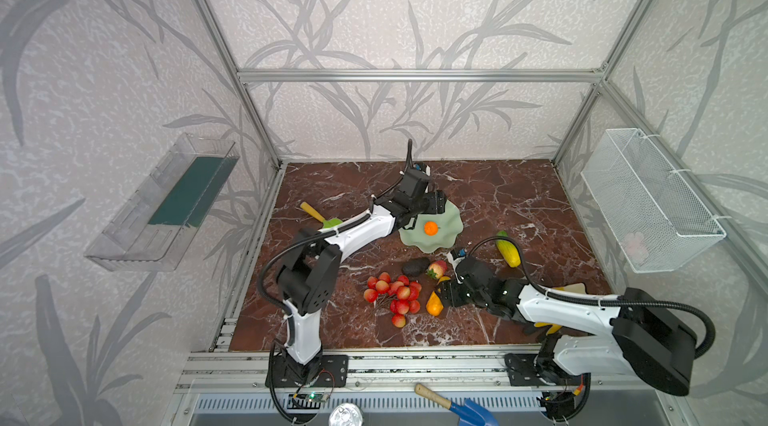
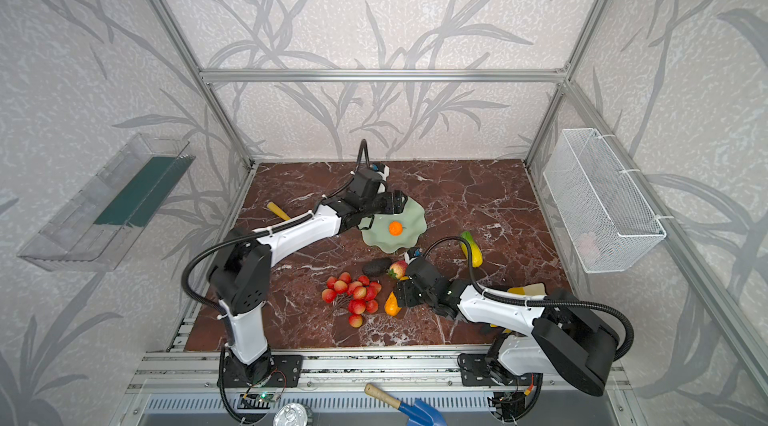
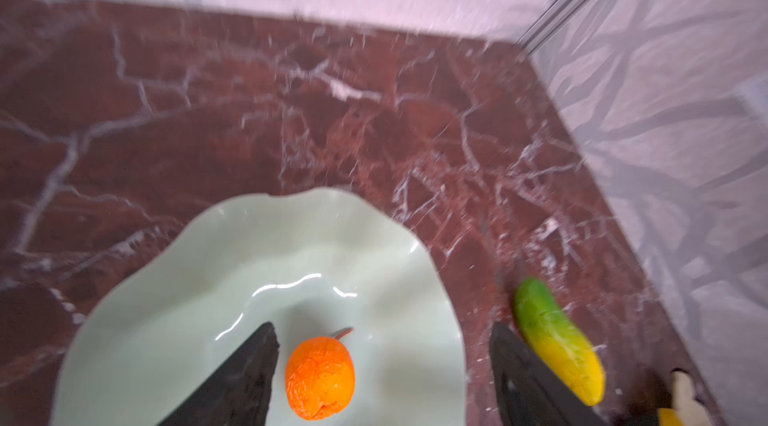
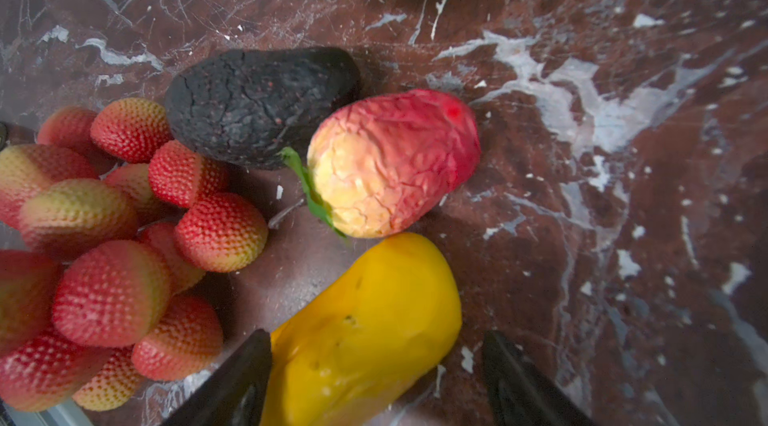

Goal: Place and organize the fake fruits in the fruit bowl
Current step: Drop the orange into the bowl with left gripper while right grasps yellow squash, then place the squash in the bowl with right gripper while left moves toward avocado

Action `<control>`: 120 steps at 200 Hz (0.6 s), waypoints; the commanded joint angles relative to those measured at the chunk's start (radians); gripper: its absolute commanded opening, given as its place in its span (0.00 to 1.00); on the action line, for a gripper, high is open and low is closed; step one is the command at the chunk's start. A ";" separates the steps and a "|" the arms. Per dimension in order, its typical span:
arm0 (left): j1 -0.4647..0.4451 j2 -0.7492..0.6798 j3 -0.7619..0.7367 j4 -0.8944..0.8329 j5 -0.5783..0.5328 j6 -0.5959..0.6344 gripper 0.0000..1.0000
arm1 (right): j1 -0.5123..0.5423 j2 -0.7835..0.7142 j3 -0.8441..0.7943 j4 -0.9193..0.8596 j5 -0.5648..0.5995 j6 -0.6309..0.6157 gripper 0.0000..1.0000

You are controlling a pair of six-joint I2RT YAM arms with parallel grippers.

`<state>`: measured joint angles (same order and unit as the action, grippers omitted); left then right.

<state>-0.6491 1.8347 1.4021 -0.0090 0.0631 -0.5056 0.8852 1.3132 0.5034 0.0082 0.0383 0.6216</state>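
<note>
The pale green fruit bowl (image 1: 451, 222) holds a small orange ball (image 1: 431, 228). My left gripper (image 3: 382, 332) hangs open over the bowl. The ball (image 3: 320, 378) lies loose below its fingers, touching neither. A dark avocado (image 4: 262, 104), a red strawberry (image 4: 395, 162) and a bunch of red berries (image 4: 104, 245) lie together on the marble in front of the bowl. My right gripper (image 4: 376, 336) is open and low, straddling the elongated yellow-orange fruit (image 4: 365, 320). One finger is beside the fruit, the other is clear of it.
A green-and-yellow fruit (image 1: 509, 249) lies right of the bowl. A green shovel (image 1: 320, 216) is partly under the left arm and a yellow glove (image 1: 569, 289) is behind the right arm. A white wire basket (image 1: 652, 203) hangs on the right wall and a clear tray (image 1: 166, 203) on the left.
</note>
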 commanded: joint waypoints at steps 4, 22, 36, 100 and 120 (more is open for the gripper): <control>-0.004 -0.176 -0.142 0.216 -0.094 0.026 0.84 | 0.008 0.055 0.046 0.025 -0.024 0.043 0.78; -0.002 -0.302 -0.272 0.268 -0.158 0.034 0.86 | 0.008 0.093 0.058 0.038 -0.033 0.060 0.73; -0.001 -0.399 -0.375 0.279 -0.209 0.038 0.87 | 0.008 0.111 0.069 0.032 -0.038 0.066 0.68; 0.012 -0.831 -0.779 0.163 -0.440 0.020 0.89 | 0.008 -0.002 0.017 0.033 0.033 0.120 0.38; 0.020 -0.932 -0.853 0.117 -0.467 0.020 0.90 | 0.005 -0.104 0.002 0.005 0.088 0.117 0.34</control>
<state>-0.6392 1.0016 0.6071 0.1730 -0.3023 -0.4808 0.8867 1.3270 0.5232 0.0387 0.0479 0.7204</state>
